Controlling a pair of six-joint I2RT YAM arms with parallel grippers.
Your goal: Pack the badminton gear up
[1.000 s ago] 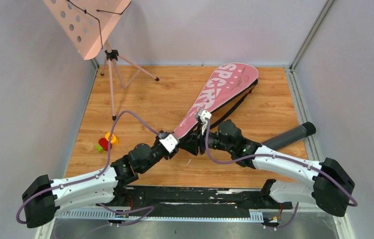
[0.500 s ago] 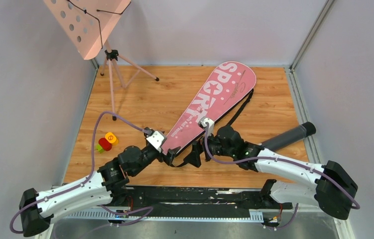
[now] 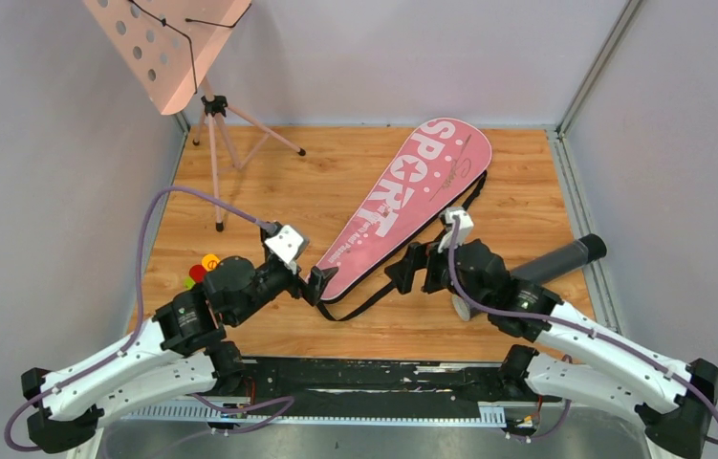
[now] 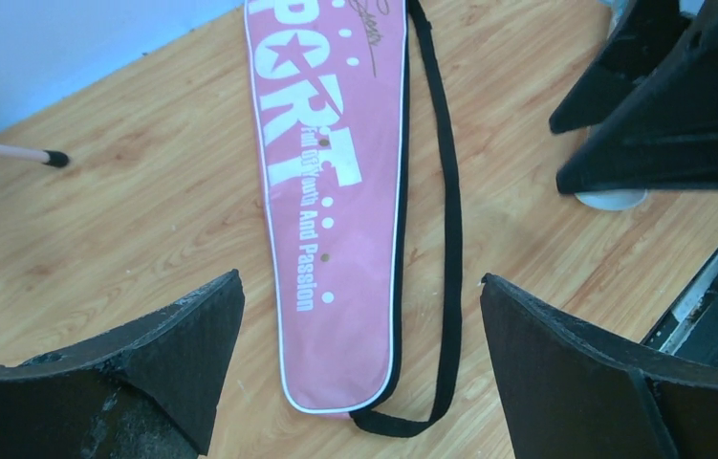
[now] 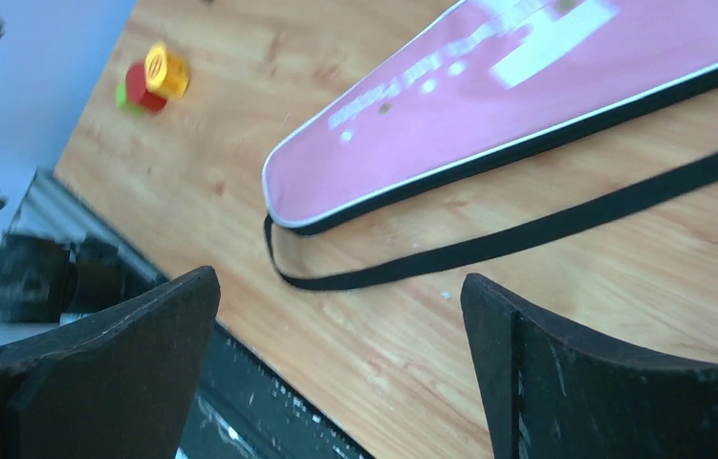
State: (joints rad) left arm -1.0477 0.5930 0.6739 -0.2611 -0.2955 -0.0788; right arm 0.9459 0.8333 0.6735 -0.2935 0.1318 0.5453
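Note:
The long pink racket bag (image 3: pixel 412 196) lettered "SPORT" lies flat and diagonal on the wooden floor. Its black strap (image 3: pixel 374 301) loops past the narrow near end. In the left wrist view the bag (image 4: pixel 336 191) and strap (image 4: pixel 451 229) lie ahead of my left gripper (image 4: pixel 359 287), which is open and empty just short of the narrow end. My left gripper (image 3: pixel 318 284) sits left of that end and my right gripper (image 3: pixel 402 270) right of it. The right gripper (image 5: pixel 338 279) is open over bare wood, near the strap (image 5: pixel 527 234). A black cylindrical tube (image 3: pixel 555 260) lies at the right.
A pink perforated music stand (image 3: pixel 168 43) on tripod legs stands at the back left. Small red, yellow and green pieces (image 3: pixel 204 271) sit near the left edge. The black tube's white round end (image 3: pixel 460 306) lies under my right arm. Walls close in on both sides.
Both grippers opened and let go of the bag's narrow end. The bag dropped flat. The left arm drew back to the left, the right arm to the right.

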